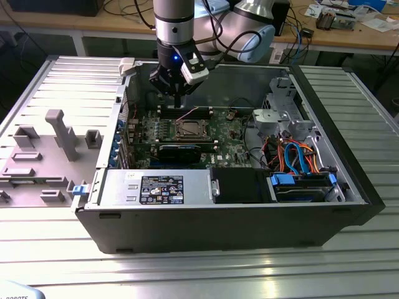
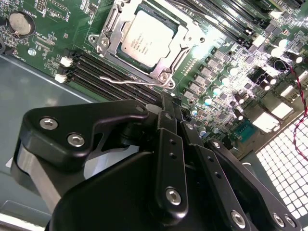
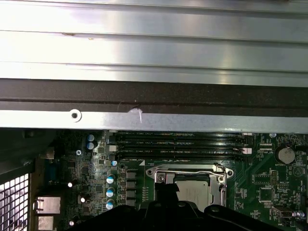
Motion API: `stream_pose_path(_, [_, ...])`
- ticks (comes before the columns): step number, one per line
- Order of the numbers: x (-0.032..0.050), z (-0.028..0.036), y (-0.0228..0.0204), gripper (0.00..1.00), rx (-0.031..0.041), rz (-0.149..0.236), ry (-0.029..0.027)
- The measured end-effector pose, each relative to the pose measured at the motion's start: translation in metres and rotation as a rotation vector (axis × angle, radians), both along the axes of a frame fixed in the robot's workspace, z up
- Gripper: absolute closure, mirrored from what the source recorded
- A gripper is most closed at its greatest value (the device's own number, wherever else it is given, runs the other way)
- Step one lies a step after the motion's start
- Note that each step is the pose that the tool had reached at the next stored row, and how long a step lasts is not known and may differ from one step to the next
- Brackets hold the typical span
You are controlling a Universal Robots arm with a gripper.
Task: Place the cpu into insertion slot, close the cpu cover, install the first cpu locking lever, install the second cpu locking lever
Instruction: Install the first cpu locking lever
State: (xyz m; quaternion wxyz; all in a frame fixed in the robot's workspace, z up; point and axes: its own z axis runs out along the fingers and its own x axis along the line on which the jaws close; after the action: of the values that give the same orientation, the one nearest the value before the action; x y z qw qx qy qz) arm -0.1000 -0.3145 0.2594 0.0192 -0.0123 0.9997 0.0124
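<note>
A ribbed grey metal bench (image 1: 206, 274) carries an open black computer case (image 1: 218, 230) with its green circuit board (image 1: 230, 134) exposed. The black gripper (image 1: 177, 93) hangs just above the board near the case's rear wall, its fingers pressed together and empty. The silver-grey square cpu (image 2: 147, 38) sits in the silver-rimmed insertion slot (image 2: 166, 76), framed by the thin silver cpu cover (image 2: 185, 43), just beyond the fingertips.
</note>
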Motion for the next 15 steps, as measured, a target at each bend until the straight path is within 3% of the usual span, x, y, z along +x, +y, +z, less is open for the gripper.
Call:
stream_pose_path(6, [0.0076,-0.0024,0.0,0.89,0.0005,-0.002,0.0])
stream_pose_path(9, [0.0124,-0.0065,0.0,0.89,0.0019,-0.004,-0.0001])
stream_pose_path(15, [0.0138,-0.0135,0.0005,0.89,0.0021,-0.004,0.0])
